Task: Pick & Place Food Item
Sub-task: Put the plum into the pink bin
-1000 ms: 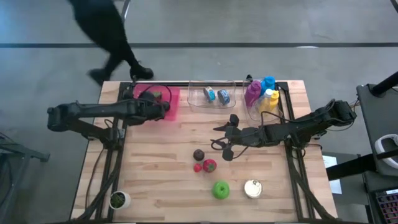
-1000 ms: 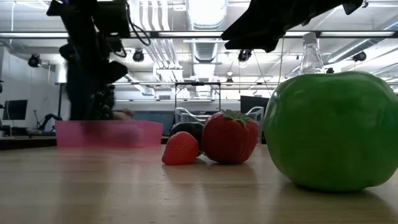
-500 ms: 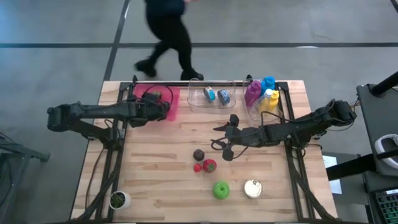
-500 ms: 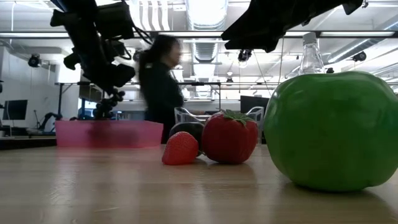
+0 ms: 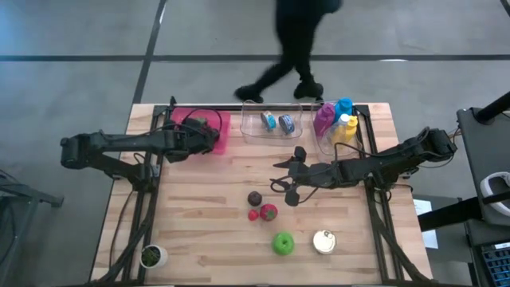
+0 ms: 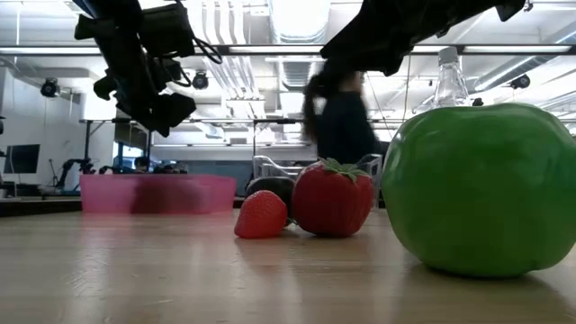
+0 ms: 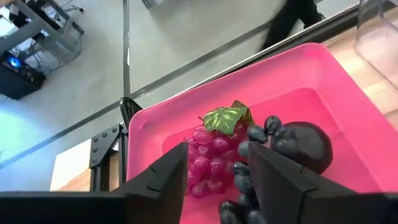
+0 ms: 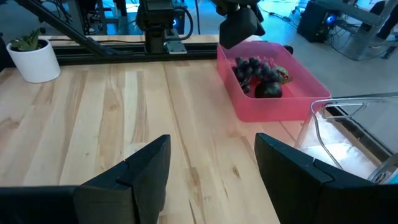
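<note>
Three fruits, red grapes [image 7: 211, 158], black grapes and a dark plum [image 7: 303, 145], already lie in our pink bin [image 7: 348, 93] at the far left, so our left gripper [image 7: 214, 180] hangs above it with fingers parted, grasping nothing, while our right gripper [image 8: 208, 168] waits open mid-table.

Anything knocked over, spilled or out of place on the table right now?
Nothing stands out. Grapes and a dark fruit lie inside the pink bin; the strawberries and green apple sit undisturbed mid-table.
</note>
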You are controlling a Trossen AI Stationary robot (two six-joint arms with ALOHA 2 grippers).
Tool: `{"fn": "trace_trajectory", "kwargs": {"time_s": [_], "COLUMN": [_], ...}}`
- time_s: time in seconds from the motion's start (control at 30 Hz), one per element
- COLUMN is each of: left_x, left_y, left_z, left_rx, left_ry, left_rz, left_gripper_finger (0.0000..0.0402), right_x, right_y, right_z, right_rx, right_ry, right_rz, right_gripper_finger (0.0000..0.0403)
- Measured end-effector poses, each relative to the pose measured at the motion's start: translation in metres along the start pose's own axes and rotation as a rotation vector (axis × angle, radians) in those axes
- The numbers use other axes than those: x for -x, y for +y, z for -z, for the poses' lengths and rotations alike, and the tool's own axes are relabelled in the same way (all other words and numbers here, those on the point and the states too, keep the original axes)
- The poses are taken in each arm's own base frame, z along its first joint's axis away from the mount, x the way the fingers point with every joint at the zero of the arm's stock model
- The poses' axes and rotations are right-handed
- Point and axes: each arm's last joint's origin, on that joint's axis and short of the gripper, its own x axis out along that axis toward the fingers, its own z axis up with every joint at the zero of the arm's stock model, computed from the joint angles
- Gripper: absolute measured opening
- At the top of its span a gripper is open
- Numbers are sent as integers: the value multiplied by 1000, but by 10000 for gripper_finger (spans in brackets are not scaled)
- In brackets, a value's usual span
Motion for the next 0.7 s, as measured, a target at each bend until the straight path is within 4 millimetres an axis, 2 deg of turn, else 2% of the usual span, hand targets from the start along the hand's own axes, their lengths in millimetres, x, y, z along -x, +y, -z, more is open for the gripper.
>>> {"fn": "trace_trajectory", "kwargs": {"time_s": [0.13, 0.27, 0.47, 0.6, 0.7], "left_x": [1, 7, 18, 29, 43], "left_y": [0, -3, -18, -34, -44], "left_z": [-1, -12, -22, -19, -16], "left_rx": [-52, -45, -194, -285, -345], "left_ry": [7, 43, 67, 22, -38], "left_rz": [15, 112, 440, 676, 772], "left_gripper_finger": [183, 185, 177, 175, 177], "right_x": [0, 0, 0, 0, 0], "right_y": [0, 0, 0, 0, 0], "right_z": [0, 0, 0, 0, 0], "right_rx": [0, 20, 23, 23, 26], "right_ry": [0, 0, 0, 0, 1], "right_rz": [0, 0, 0, 0, 0], "right_gripper_finger": [228, 228, 228, 228, 228]}}
